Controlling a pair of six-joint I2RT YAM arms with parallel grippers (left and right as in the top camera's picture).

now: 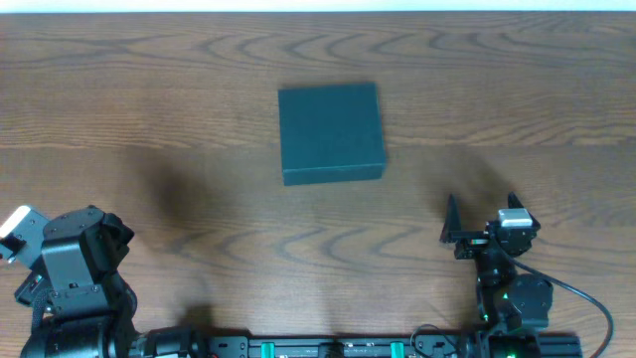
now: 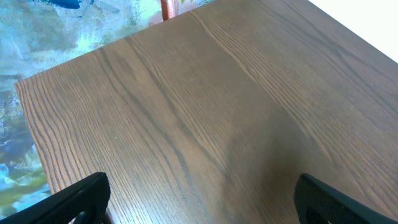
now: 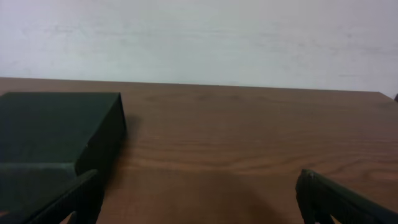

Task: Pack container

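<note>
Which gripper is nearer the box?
The right gripper: the box lies close ahead, to its left, in its wrist view. The left gripper sits farther off, its view showing no box.

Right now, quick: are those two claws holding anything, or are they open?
Left gripper: open, holding nothing.
Right gripper: open, holding nothing.

Container (image 1: 330, 132) was dark teal, plain; table (image 1: 149, 99) was brown wood with wavy darker grain; wall (image 3: 199, 37) was off-white.
</note>
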